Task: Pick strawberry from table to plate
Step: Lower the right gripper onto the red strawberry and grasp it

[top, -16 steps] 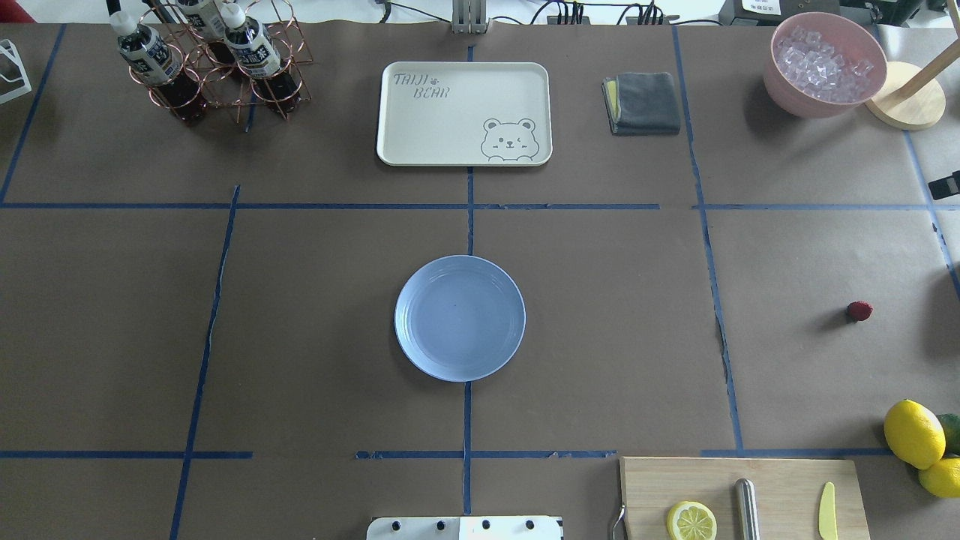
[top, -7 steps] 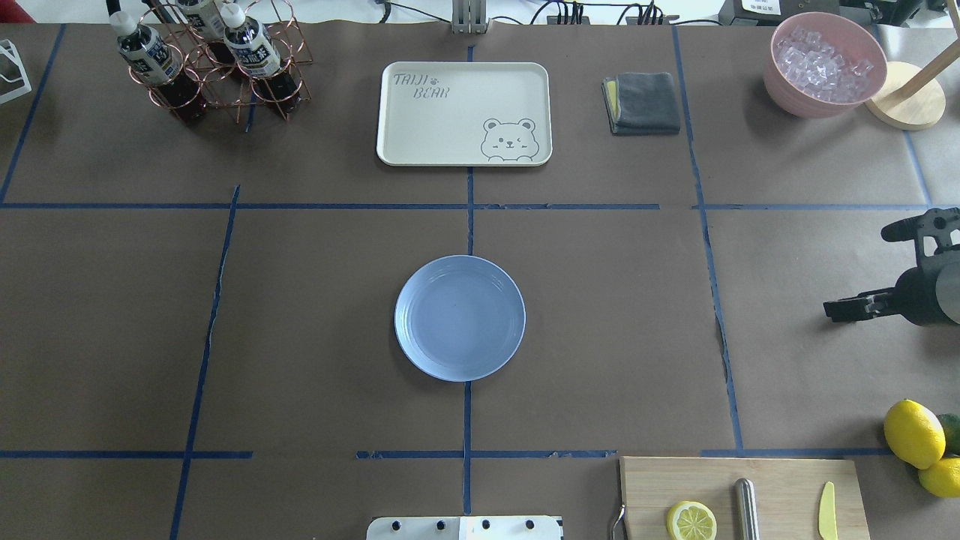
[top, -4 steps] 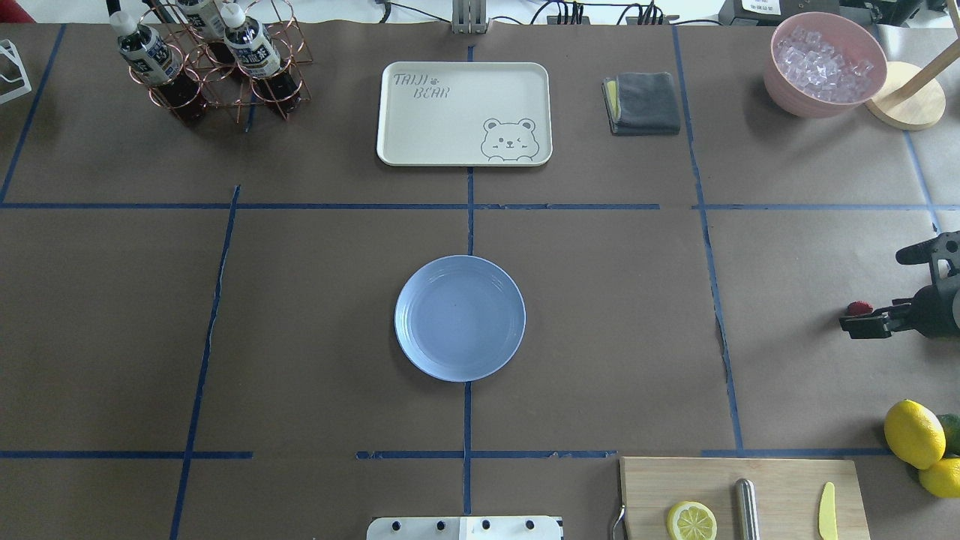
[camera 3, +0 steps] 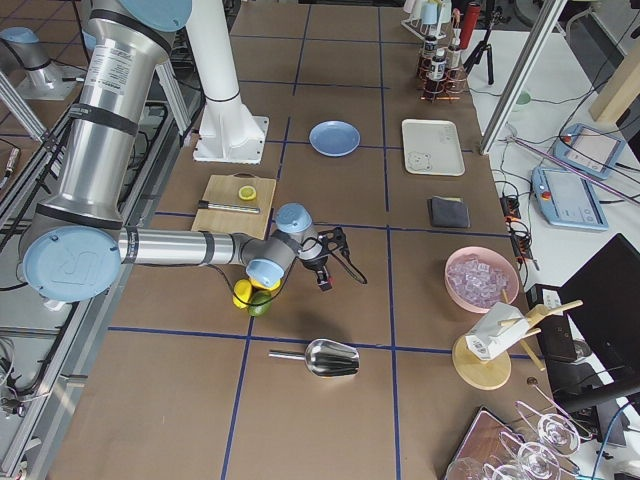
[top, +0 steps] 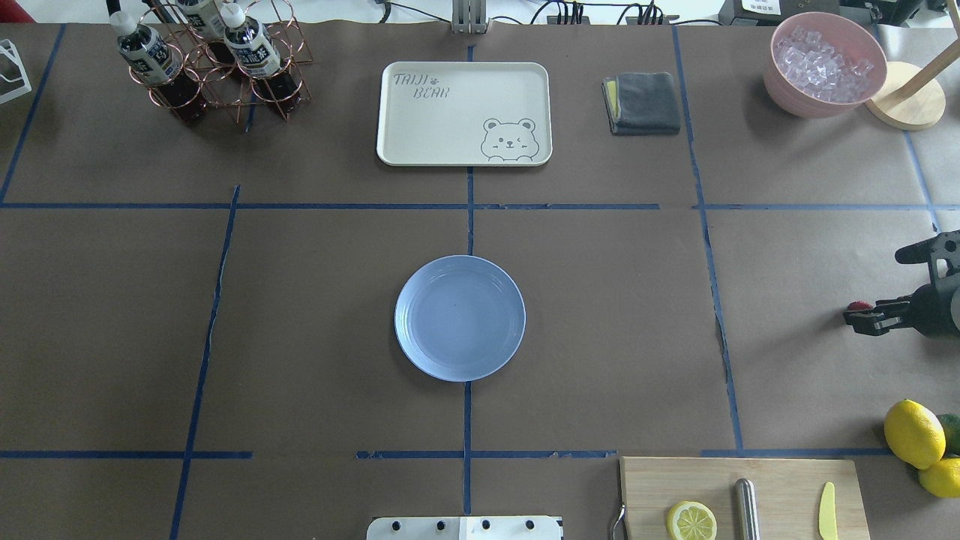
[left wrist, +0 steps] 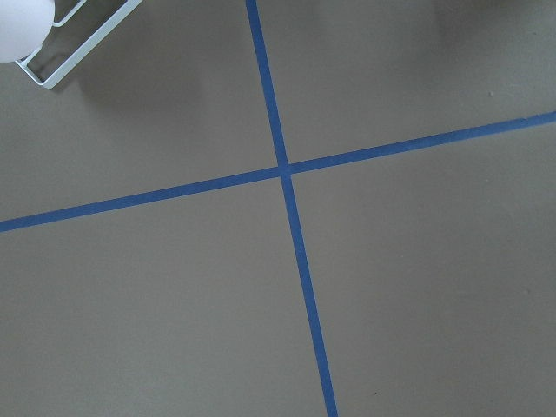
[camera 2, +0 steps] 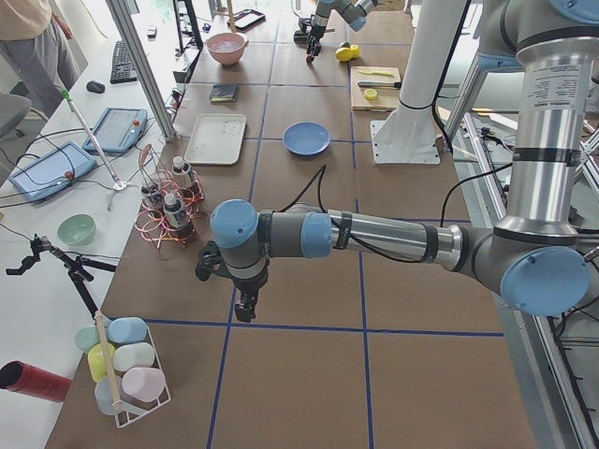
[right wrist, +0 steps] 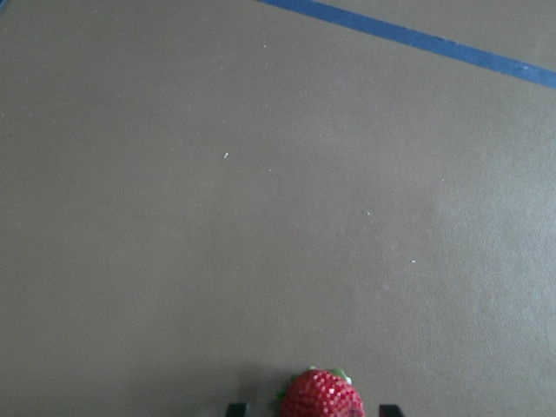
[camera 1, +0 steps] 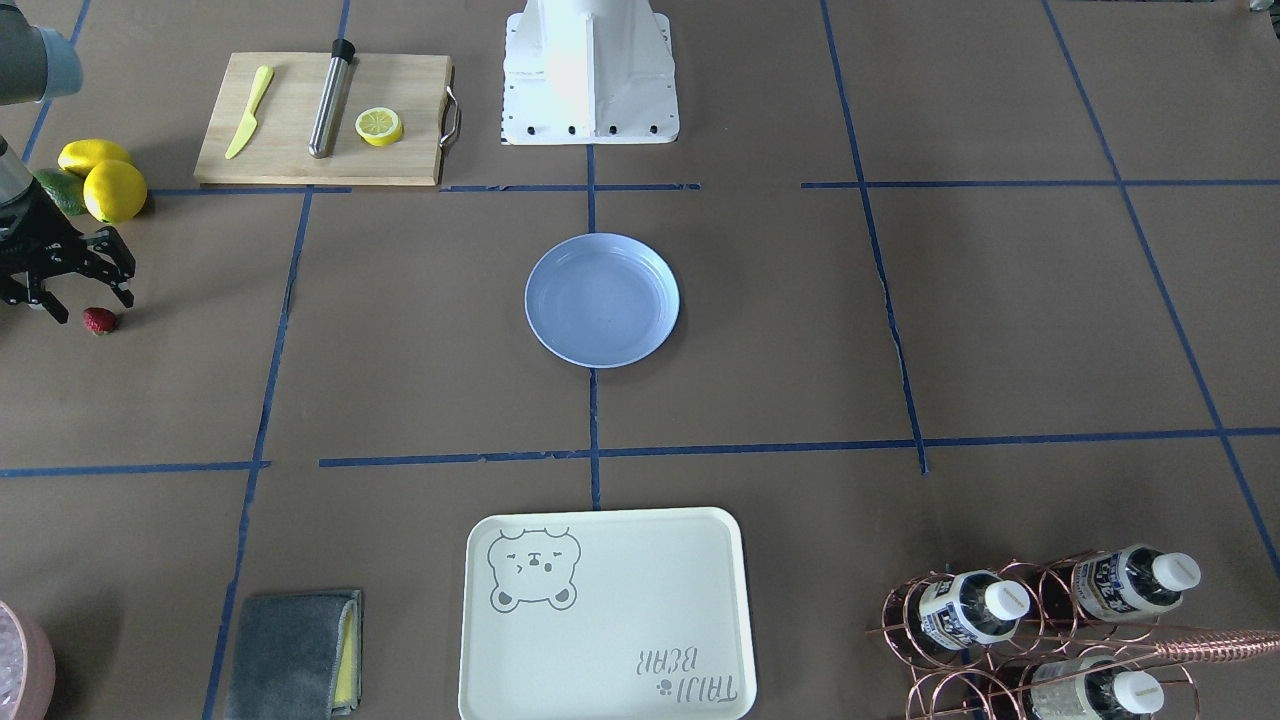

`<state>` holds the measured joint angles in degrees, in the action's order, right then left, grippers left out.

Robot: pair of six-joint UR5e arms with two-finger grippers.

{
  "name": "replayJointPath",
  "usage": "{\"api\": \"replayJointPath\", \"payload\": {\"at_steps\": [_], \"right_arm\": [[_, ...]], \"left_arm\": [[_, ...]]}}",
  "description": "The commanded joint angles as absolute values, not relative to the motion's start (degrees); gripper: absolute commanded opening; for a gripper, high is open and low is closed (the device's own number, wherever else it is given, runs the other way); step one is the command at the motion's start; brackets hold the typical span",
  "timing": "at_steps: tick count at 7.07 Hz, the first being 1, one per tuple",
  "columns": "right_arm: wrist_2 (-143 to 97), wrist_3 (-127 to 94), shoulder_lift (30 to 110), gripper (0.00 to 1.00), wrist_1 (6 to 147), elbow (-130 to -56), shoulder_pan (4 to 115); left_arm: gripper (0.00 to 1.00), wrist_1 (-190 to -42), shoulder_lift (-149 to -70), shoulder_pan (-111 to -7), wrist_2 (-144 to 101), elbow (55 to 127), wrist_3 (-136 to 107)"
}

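Note:
The strawberry [camera 1: 99, 320] lies on the brown-paper table [top: 600, 315] near its right end, small and dark red with a green cap. My right gripper [camera 1: 93, 306] is open and low over it. In the right wrist view the strawberry [right wrist: 321, 396] sits between the two fingertips [right wrist: 236, 408] at the bottom edge. The overhead view shows only part of the berry [top: 858, 306] past the gripper [top: 862, 316]. The pale blue plate [top: 460, 318] is empty at the table's centre. My left gripper [camera 2: 243, 304] hangs over the far left end; I cannot tell whether it is open or shut.
Two lemons [top: 913, 433] and a wooden cutting board [top: 780, 480] lie near the front right corner, close to the right arm. A pink bowl of ice [top: 825, 64], a grey cloth [top: 643, 103], a cream bear tray [top: 463, 112] and a bottle rack [top: 217, 60] line the far side.
The right arm came in from the right edge and passed over the strawberry. It then drew back slightly, so the berry shows at the gripper's tip. The berry and plate have not moved.

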<state>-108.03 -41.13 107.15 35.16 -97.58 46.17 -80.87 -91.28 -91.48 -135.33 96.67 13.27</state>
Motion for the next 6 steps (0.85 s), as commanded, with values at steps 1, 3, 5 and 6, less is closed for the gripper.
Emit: {"api": "replayJointPath", "payload": {"at_steps": [1,3,5,6], "right_arm": [[-108.1,-41.1,107.1,0.0,35.1,-98.1,46.3],[-108.7,-41.4,107.1,0.0,36.2,-102.3,47.6],[-108.9,-51.4,100.3,0.0,51.7,-113.9,47.6],[-109.0,-57.1,91.7,0.0,59.7,-114.7,46.4]], "left_arm": [[1.0,-80.9,-90.8,-91.5,-135.3,96.9,13.4],[1.0,-80.9,-90.4,-91.5,-135.4,97.3,13.4],[1.0,-80.9,-90.4,-91.5,-135.4,97.5,13.4],[1.0,-80.9,-90.5,-91.5,-135.4,97.6,13.4]]}}
